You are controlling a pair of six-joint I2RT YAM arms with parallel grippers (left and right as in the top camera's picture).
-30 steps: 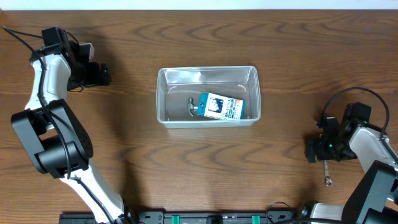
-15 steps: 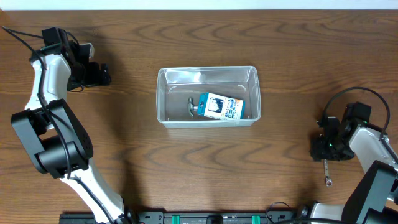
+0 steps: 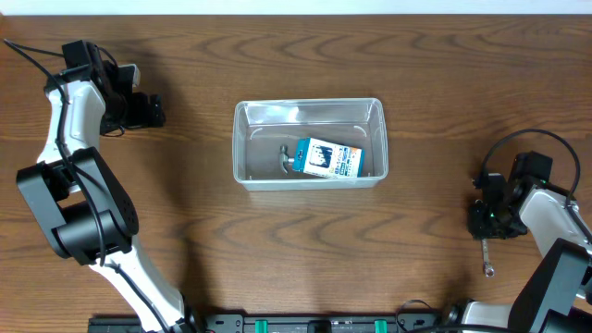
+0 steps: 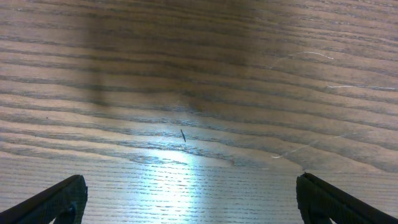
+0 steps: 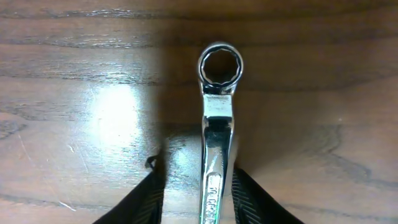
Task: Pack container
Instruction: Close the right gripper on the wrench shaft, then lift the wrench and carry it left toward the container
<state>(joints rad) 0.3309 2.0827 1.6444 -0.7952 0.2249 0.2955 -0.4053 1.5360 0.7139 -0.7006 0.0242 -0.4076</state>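
Overhead view, wooden table. The container, a clear plastic tub with rounded corners, stands at the middle of the table, well apart from both arms. Inside it, toward the right end, lies a small blue-and-white box. A small metal tool lies just beside the box's left end, and it is too small to tell its kind.

The left gripper hangs over the far left part of the table, away from the container. In the left wrist view its fingertips show only at the two lower corners. The jaws stand wide apart with nothing but bare wood grain between them.

The right gripper sits low at the right edge of the table, over a steel wrench that lies flat on the wood. The wrench's ring end pokes out on the near side of the gripper. In the right wrist view the black fingers stand on either side of the wrench shaft, drawn in narrow. One finger meets the edge of the shaft and a strip of table shows between the shaft and the other. The jaws are not yet clamped on the wrench.
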